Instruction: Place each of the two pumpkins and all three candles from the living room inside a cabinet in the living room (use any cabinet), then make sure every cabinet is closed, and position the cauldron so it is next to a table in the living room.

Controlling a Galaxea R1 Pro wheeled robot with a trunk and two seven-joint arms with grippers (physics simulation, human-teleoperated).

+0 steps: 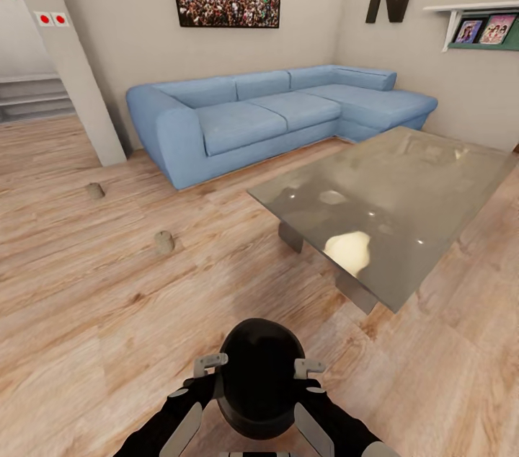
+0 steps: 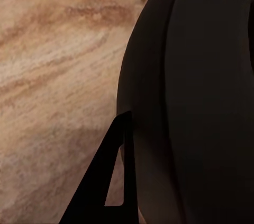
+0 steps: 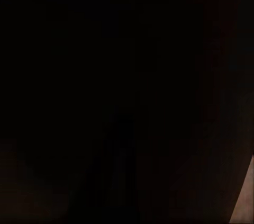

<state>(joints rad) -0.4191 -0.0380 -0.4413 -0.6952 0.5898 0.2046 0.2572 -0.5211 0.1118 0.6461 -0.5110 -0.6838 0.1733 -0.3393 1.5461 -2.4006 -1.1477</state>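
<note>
Cauldron [image 1: 261, 378]: squat, matte-black, round pot, held low in front of the robot between both arms, above the wooden floor [image 1: 94, 313] and near the corner of the table [image 1: 404, 205]. Judged rigid and bulky, probably heavy for one gripper; smooth curved walls likely slippery, so a two-sided squeeze at the widest part or the rim suits it best.

Left gripper [image 1: 209, 365]: pressed against the cauldron's left flank (one dark finger [image 2: 108, 181] lies along the black wall); whether its jaws are spread or closed cannot be told.

Right gripper [image 1: 308, 368]: against the opposite flank; jaw state likewise unreadable, its wrist view being nearly black.

Candles: two tan stubs, one [image 1: 164, 241] nearer, one [image 1: 94, 190] farther, on the floor left of the table.

Sofa [image 1: 274, 111]: blue, behind.
</note>
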